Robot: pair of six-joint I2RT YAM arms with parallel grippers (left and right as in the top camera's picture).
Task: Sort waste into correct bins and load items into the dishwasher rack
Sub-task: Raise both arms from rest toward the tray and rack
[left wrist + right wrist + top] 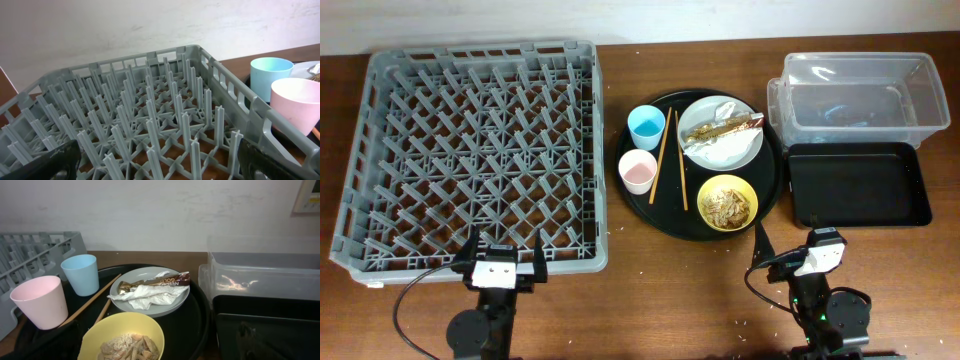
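Left gripper (504, 252) is hanging wide open, holding nothing, at the table's near edge by the rack's front rim. Right gripper (790, 252) is sitting at the near edge toward the right corner; its jaws are wide open.

Dishwasher rack (480, 52) is filling the table's left half: stiff grey plastic, peg grid, bulky. Round black tray (655, 212) is carrying the load mid-table. Clear tub (865, 128) is sitting at the far right corner, with the shallow black tray (860, 185) just in front of it. Both are looking rigid and light.

- Plate (752, 140): I'm judging it hard, smooth and slippery, so I'm planning a rim pinch.
- Yellow bowl (701, 200): rim grip, keeping it level.
- Blue cup (646, 127) and pink cup (638, 172): looking light, so I'm taking the lip.
- Chopsticks (663, 155): thin and prone to rolling, so I'm pinching mid-length.
- Wrapper (720, 127): slick foil, lying on the plate over the napkin (715, 150), which is soft and crushable.
- Scraps (727, 205): lying loose and crumbly in the bowl.
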